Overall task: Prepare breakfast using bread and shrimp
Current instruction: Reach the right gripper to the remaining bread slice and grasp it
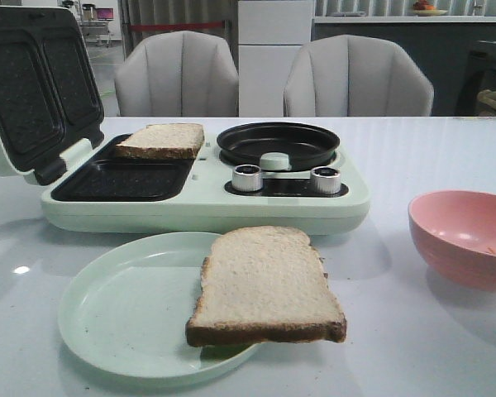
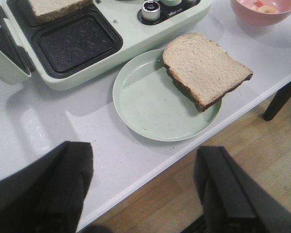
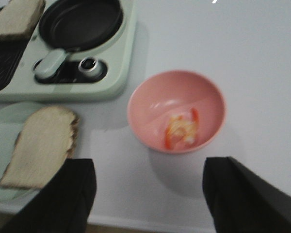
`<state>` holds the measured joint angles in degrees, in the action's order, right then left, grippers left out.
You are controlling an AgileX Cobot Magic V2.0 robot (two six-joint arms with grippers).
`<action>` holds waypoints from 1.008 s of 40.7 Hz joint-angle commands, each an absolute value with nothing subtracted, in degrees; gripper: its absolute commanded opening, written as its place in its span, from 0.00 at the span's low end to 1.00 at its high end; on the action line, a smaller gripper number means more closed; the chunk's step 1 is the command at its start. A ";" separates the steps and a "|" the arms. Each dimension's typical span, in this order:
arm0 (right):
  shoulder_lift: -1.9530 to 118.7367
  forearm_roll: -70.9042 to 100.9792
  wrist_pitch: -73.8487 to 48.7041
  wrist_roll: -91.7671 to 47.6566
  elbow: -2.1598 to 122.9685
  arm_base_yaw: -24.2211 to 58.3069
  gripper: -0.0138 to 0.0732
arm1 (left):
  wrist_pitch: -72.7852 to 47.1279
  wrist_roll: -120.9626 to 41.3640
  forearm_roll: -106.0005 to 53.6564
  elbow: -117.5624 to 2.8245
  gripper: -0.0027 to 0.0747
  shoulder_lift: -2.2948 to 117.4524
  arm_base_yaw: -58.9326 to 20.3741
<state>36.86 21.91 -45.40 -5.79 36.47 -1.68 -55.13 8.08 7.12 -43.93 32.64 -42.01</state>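
In the front view we see a mint-green breakfast maker (image 1: 207, 194) with its waffle-textured lid open at the upper left of the frame, standing on the pale grey, glossy counter (image 1: 397, 347). One square slice of pale bread with a brown crust (image 1: 161, 140) lies on the rear dark grill plate, left of centre; the front grill plate (image 1: 120, 179) just below it is bare. To the right of that slice sits a round black frying pan (image 1: 279, 144) with two silver knobs (image 1: 248, 177) in front of it. In the lower middle of the frame a second slice of the same pale, brown-crusted bread (image 1: 266, 286) rests on the right side of a round mint-green plate (image 1: 116, 310), its right part overhanging the plate's rim. At the right edge stands a pink round bowl (image 1: 463, 236). In the right wrist view we find the small orange-pink and whitish curved shrimp pieces (image 3: 182, 129) lying together in the bottom of that bowl, a little blurred. Our left gripper (image 2: 143, 189) hangs above the counter's near edge with its dark fingers spread wide and nothing between them. Our right gripper (image 3: 150, 194) hovers just short of the bowl, its fingers likewise held apart.
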 commanded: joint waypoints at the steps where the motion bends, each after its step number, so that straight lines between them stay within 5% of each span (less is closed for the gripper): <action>1: 41.67 33.10 -47.32 -13.43 37.97 -1.68 0.81 | -51.47 8.04 7.16 -45.44 0.68 32.75 -42.28; 15: 58.19 56.11 -50.55 -32.48 37.97 0.98 0.81 | -51.47 8.04 7.16 -45.44 0.68 32.75 -42.28; 29: 72.75 59.58 -35.64 -33.16 38.02 15.94 0.81 | -51.47 8.04 7.16 -45.44 0.68 32.75 -42.28; 41: 83.68 63.89 -30.26 -33.16 39.86 18.99 0.81 | -51.47 8.04 7.16 -45.44 0.68 32.75 -42.28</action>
<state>83.07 61.09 -30.73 -32.48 37.35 18.78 -55.13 8.08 7.12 -43.93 32.64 -42.01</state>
